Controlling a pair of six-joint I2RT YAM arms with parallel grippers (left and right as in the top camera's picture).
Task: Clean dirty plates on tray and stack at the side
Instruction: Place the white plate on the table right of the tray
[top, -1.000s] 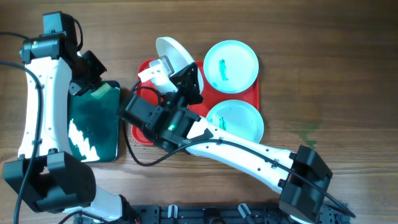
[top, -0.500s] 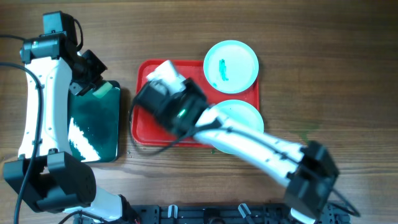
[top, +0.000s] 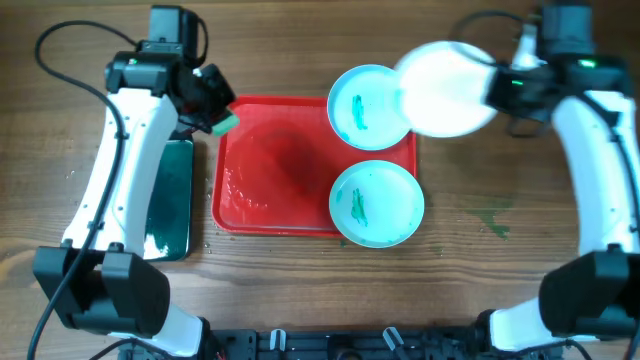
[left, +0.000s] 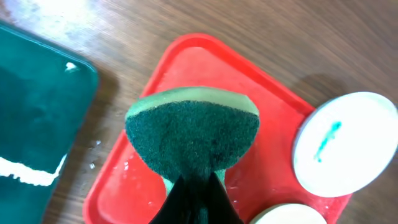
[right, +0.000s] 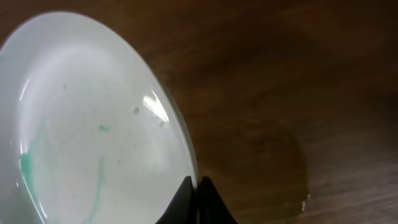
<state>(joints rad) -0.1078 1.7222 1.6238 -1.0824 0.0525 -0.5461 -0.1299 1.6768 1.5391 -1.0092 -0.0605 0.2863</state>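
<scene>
The left arm (top: 125, 170) rises from its base at the near left corner of the desk, its white link running up the left side and bending at the top into a black wrist. From there the left pincer (top: 214, 108) points down and slightly right. In the wrist view its dark fingers (left: 196, 194) are closed tightly on the lower edge of a sponge (left: 193, 134).

The right arm (top: 600, 170) mirrors it, climbing the right side from the near right corner to a black wrist at the far edge. The right pincer (top: 503, 90) reaches left, its narrow tips (right: 198, 198) pinched on the rim of a plate (right: 93, 137), held tilted above the desk.
</scene>
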